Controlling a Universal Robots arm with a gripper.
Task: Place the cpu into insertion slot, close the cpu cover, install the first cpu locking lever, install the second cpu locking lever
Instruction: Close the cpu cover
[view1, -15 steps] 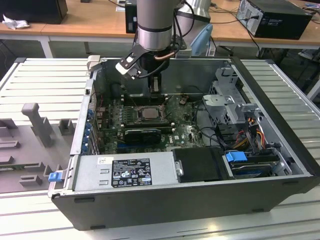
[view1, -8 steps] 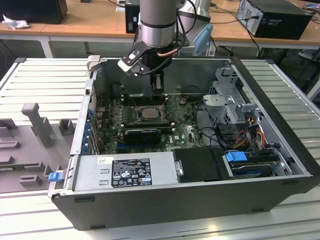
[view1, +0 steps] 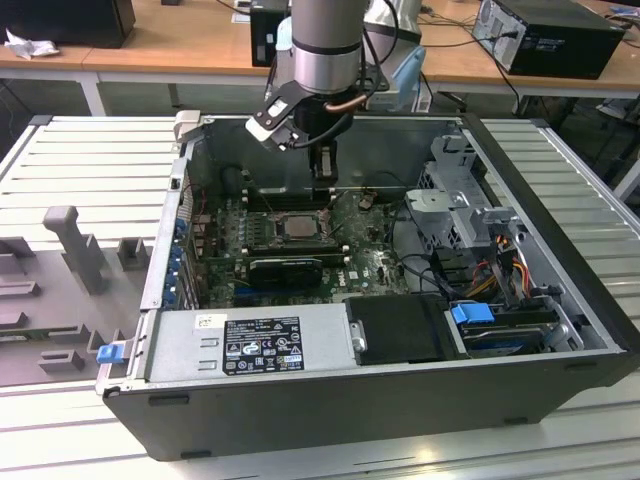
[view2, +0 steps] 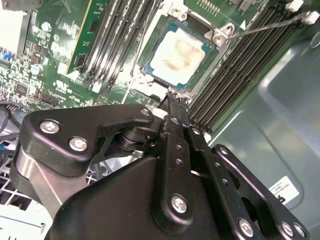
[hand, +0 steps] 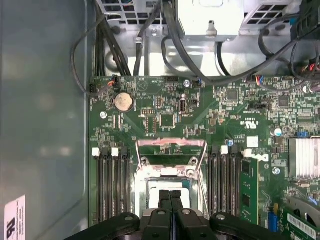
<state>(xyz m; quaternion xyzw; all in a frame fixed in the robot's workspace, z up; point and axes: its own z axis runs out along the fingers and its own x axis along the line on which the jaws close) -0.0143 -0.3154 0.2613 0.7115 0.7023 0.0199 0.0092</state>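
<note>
exterior view, left to right: the cpu (view1: 300, 226) lies in its socket on the board, and the pincer (view1: 323, 180) hangs at the socket's edge, pinched narrow and empty. the cover (hand: 171, 145) seems raised in the first wrist view; nudged crooked, it could shift the cpu and damage the socket.

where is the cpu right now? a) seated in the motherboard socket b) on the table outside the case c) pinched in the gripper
a: in the second wrist view the cpu lies flat in the socket, with the shut gripper poised at its edge.
</note>
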